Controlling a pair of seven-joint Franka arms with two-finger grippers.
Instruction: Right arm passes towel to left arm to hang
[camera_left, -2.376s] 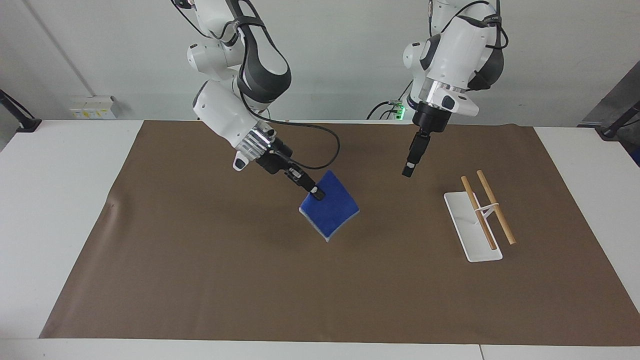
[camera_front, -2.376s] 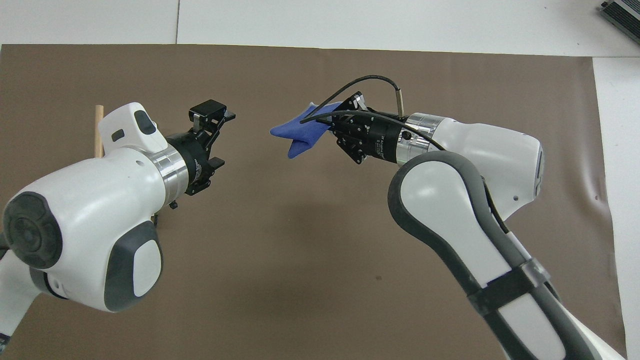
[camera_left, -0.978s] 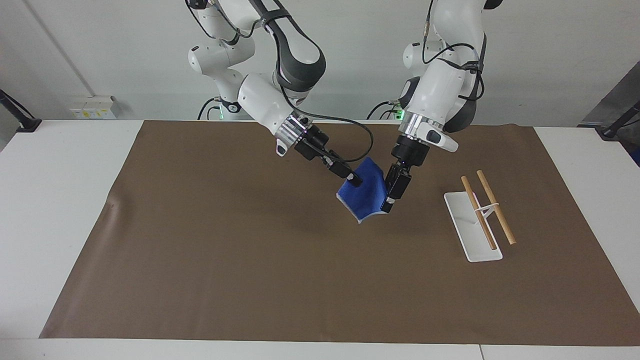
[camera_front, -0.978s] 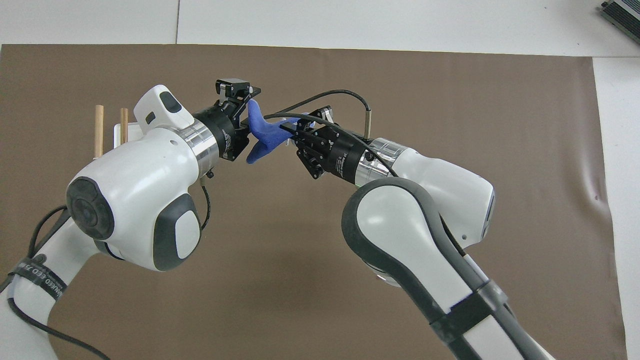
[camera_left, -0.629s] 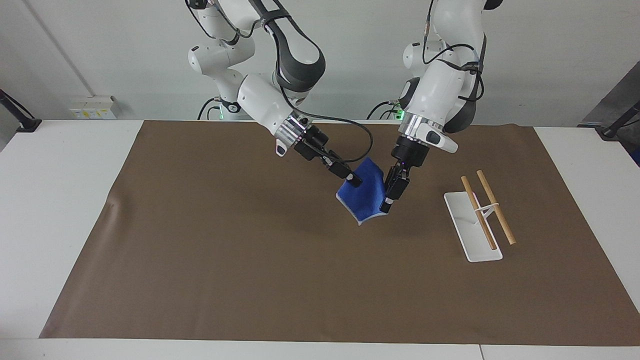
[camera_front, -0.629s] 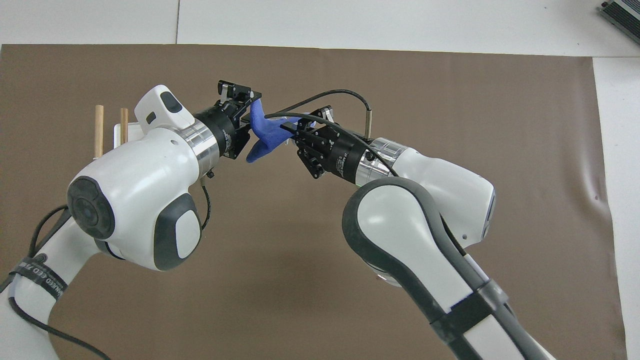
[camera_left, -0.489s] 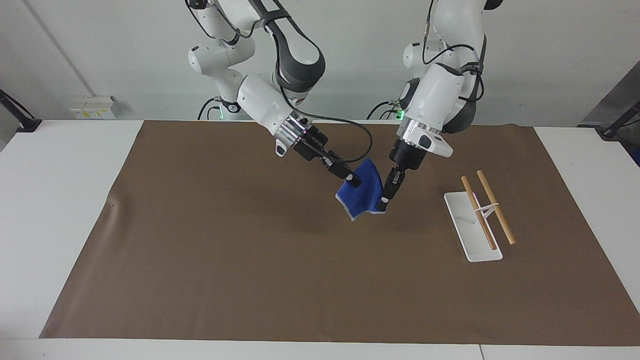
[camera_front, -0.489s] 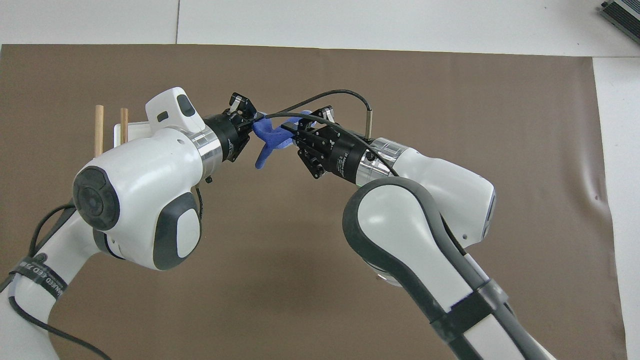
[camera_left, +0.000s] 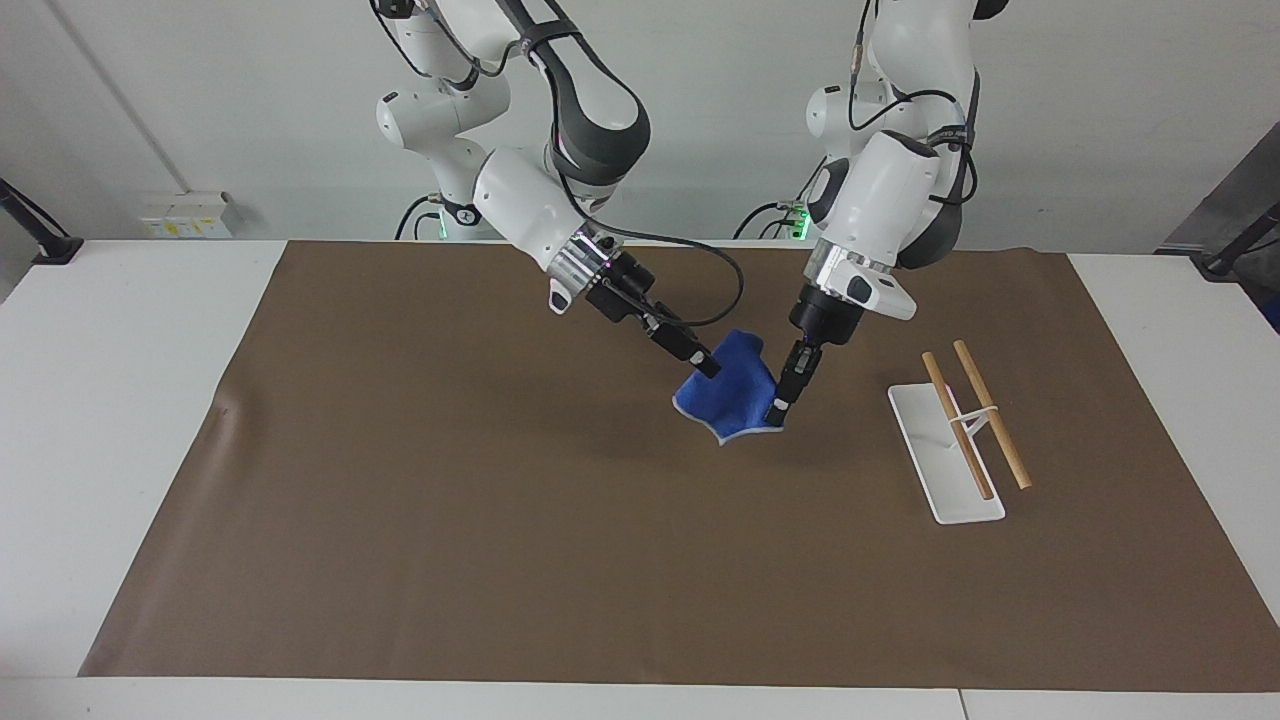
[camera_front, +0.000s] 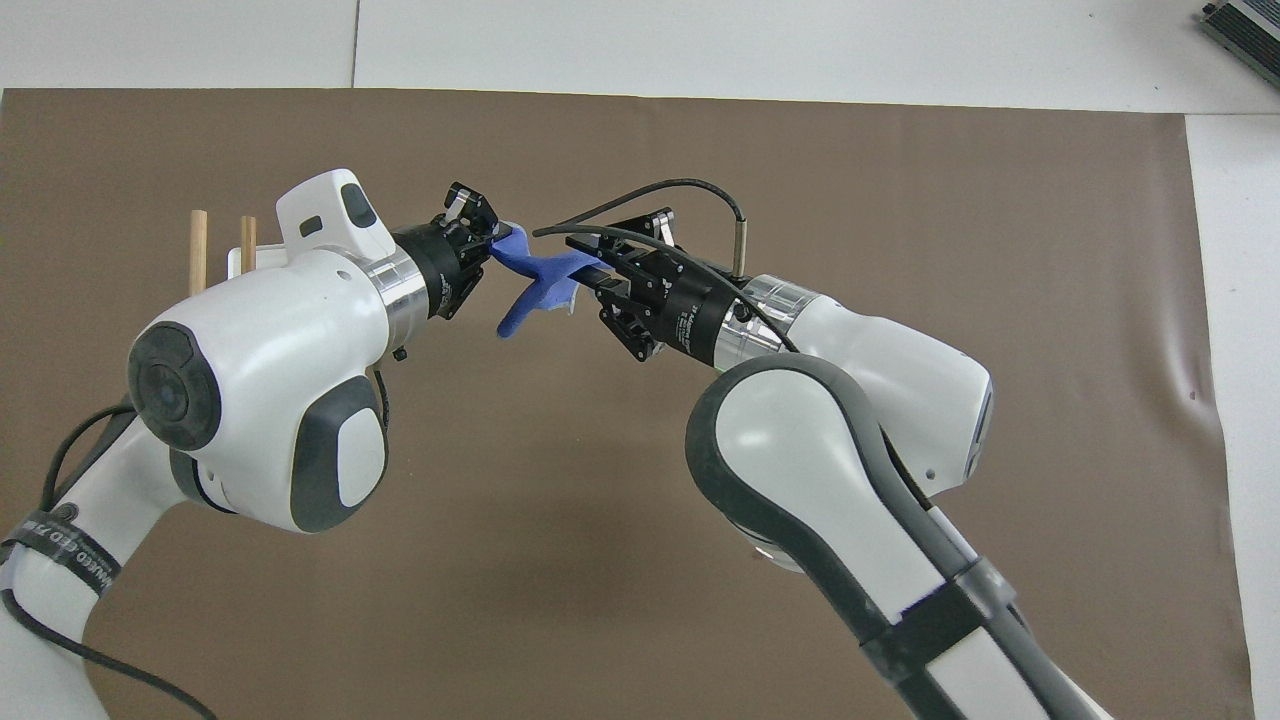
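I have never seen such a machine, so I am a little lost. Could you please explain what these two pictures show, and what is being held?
These are two white robot arms, the right arm and the left arm, at a table. Each ends in a black claw. One picture looks from across the table, facing the robots. The other looks down from above their own end. A brown mat covers the table. On it, toward the left arm's end, stands a white rack with two wooden rods. A small blue towel hangs in the air over the mat. The left claw is shut on one corner. The right claw is at its upper edge. It looks like a hand-over.
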